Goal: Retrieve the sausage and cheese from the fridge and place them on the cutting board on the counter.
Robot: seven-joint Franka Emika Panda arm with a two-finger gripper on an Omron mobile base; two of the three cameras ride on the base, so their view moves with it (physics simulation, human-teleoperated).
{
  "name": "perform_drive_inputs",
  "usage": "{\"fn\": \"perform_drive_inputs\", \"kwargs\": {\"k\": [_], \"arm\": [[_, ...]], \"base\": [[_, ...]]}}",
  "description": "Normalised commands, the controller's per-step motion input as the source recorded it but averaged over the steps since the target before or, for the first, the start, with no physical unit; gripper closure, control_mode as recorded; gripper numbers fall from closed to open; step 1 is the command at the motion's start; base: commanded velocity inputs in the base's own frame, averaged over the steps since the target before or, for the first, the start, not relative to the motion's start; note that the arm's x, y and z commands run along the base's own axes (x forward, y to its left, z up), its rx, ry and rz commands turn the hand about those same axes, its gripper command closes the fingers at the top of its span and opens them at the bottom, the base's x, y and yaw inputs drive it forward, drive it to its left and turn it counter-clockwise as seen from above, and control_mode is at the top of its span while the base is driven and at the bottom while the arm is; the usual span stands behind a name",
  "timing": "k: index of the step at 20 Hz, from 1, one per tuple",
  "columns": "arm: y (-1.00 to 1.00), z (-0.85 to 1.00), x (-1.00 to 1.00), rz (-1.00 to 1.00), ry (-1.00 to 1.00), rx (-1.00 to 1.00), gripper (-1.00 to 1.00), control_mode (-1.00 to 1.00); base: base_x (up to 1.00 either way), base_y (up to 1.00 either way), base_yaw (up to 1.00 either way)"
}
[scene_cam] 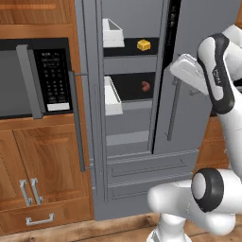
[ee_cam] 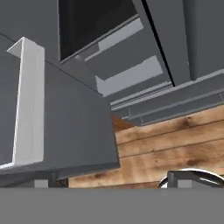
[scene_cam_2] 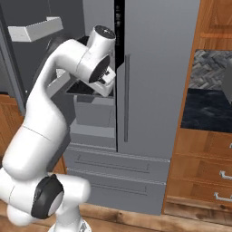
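nowhere any readable writing; the claw (ee_cam: 112, 183) spread, cheese (scene_cam: 143, 45) and sausage (scene_cam: 146, 85) shelved in the fridge (scene_cam: 137, 142).

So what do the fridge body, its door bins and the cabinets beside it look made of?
Fridge: flat matte grey, probably brushed steel, no reflections rendered. Door bins: plain white, likely plastic. Cabinets: warm brown with visible grain, so wood, with silvery metal handles.
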Motion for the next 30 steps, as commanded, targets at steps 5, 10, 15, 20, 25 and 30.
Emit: {"fn": "perform_drive_inputs", "kwargs": {"k": [5,10,15,20,25,30], "arm": [[-0.36,-0.89,0.15,0.02,-0.2,-0.44,-1.0,-1.0],[-0.3,-0.49,0.62,0.02,-0.12,-0.1,-1.0,-1.0],[-0.35,-0.04,0.52,0.06,-0.01,0.0,-1.0,-1.0],[-0.15,0.0,0.61,0.03,-0.05,0.0,-1.0,-1.0],[-0.14,0.0,0.69,0.0,-0.14,0.0,-1.0,-1.0],[-0.34,-0.02,0.58,0.0,-0.06,0.0,-1.0,-1.0]], "base": [[0.0,0.0,0.0],[0.0,0.0,0.0],[0.0,0.0,0.0],[0.0,0.0,0.0],[0.0,0.0,0.0],[0.0,0.0,0.0]]}}
